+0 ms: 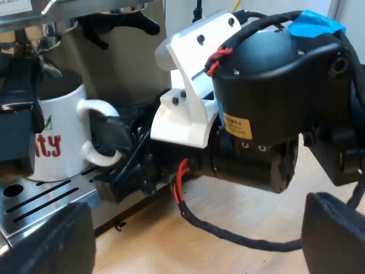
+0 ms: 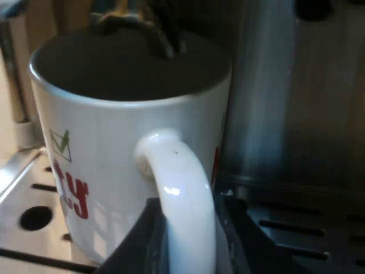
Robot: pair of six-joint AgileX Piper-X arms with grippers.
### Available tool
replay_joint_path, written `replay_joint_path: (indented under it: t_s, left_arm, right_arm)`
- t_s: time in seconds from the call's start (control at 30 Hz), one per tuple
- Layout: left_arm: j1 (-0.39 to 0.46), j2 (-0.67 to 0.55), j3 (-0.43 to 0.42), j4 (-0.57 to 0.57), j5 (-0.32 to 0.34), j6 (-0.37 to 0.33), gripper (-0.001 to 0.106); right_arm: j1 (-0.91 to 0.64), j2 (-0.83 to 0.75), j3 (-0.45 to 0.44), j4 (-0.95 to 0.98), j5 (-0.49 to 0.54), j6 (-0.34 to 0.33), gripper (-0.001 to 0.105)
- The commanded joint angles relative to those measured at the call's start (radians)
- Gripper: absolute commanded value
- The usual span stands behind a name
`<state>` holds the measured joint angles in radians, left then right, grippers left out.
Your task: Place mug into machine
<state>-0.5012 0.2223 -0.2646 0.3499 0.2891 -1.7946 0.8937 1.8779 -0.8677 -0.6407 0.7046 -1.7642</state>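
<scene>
The white mug (image 1: 57, 137) stands upright on the slotted drip tray (image 1: 48, 200) of the espresso machine (image 1: 122, 68). The right tool (image 2: 185, 248) is clamped on the mug's handle (image 2: 179, 182), 1 black finger pressed to each side. The left tool (image 1: 194, 245) hovers over the wooden surface (image 1: 239, 211), its 2 fingers spread wide, holding nothing.

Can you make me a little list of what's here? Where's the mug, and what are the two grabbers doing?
mug: white with red letters, upright on the tray
tray: metal with slots, at the foot of the machine
right gripper: shut on the handle of the mug
left gripper: open, holding nothing, over the table
job: mug looks in place, not let go yet
</scene>
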Motion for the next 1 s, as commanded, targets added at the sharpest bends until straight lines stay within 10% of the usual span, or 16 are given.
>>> replay_joint_path:
  t_s: [0.03,0.23,0.57,1.0]
  left_arm:
    - [0.002,0.001,0.000,-0.018,0.007,-0.004,0.081]
    - [0.002,0.001,0.000,-0.018,0.007,-0.004,0.081]
    - [0.002,0.001,0.000,-0.018,0.007,-0.004,0.081]
    - [0.002,0.001,-0.021,-0.013,0.082,-0.004,0.081]
  right_arm:
    - [-0.021,0.007,-0.005,0.014,-0.006,-0.004,0.000]
    - [-0.021,0.007,-0.005,0.010,-0.098,-0.004,0.001]
    - [-0.014,0.007,-0.005,0.001,-0.070,-0.004,0.062]
    - [0.080,-0.111,-0.005,0.084,0.208,-0.107,0.063]
